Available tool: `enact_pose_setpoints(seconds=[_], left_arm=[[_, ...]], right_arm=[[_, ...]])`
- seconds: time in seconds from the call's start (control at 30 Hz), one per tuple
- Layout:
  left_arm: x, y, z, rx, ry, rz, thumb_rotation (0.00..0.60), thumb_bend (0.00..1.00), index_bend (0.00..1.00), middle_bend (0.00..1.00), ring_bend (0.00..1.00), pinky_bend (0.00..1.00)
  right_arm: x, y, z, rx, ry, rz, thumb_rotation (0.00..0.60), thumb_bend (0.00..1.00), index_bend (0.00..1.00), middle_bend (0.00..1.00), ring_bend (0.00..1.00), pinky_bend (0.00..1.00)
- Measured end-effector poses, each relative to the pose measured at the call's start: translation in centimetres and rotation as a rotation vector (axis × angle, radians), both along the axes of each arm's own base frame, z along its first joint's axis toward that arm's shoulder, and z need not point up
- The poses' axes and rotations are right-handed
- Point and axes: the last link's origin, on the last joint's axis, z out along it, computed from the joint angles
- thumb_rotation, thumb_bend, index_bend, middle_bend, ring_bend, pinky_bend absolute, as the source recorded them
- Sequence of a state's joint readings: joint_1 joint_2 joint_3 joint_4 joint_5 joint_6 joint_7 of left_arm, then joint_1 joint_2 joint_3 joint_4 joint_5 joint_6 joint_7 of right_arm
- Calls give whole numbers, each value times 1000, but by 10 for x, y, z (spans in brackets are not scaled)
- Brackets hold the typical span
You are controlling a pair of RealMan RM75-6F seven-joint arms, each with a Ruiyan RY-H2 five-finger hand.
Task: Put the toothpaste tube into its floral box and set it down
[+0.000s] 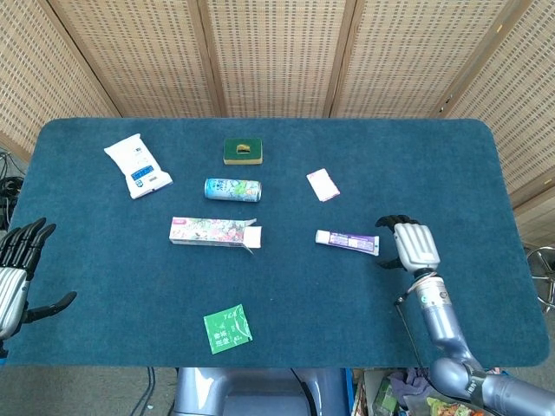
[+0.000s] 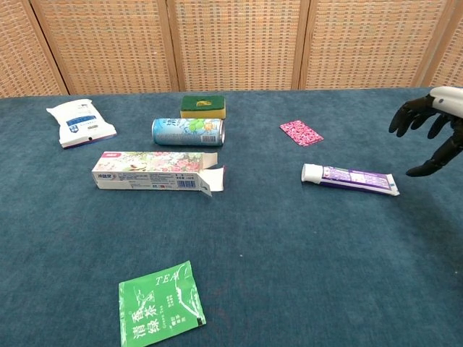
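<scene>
The purple and white toothpaste tube (image 1: 347, 242) (image 2: 350, 178) lies flat right of centre, cap pointing left. Its floral box (image 1: 214, 232) (image 2: 156, 172) lies left of it, with the open flap end facing the tube. My right hand (image 1: 411, 243) (image 2: 435, 128) hovers just right of the tube's tail, fingers spread and bent downward, holding nothing and not touching the tube. My left hand (image 1: 17, 276) stays off the table's left front corner, fingers apart and empty; the chest view does not show it.
A drink can (image 1: 232, 190) and a green sponge (image 1: 243, 152) lie behind the box. A white wipes pack (image 1: 137, 165) sits at the back left, a pink card (image 1: 323, 185) behind the tube, and a green tea sachet (image 1: 227, 328) near the front edge.
</scene>
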State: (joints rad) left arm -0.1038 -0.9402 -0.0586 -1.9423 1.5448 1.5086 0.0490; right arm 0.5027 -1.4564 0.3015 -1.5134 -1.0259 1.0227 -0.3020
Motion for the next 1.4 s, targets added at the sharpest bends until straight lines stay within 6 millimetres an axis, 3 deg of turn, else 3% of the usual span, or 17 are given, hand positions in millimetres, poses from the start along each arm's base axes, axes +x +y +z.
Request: enact_pose_setpoints(seconds=[0.13,0.3,0.53,1.4], left_arm=[[-1,2,1,3,-4,9,600,198,0,0,0,0],[-2,5,2,5,-7,19,600,198,0,0,0,0],[-2,6,2,6,-6,23,600,199,0,0,0,0],[-3,9,1,7,-1,33,600,198,0,0,0,0]], right_arm=[[6,-13,-19,6,22,-42,600,125,338,344,265,307],[17,-22,-37,12,44,-59,600,238,338,345,265,307],[23,-26,-57,26,48,-88,600,243,338,345,266,307],[16,-28,-83,49,132,-85,600,299,368,368,282,307]])
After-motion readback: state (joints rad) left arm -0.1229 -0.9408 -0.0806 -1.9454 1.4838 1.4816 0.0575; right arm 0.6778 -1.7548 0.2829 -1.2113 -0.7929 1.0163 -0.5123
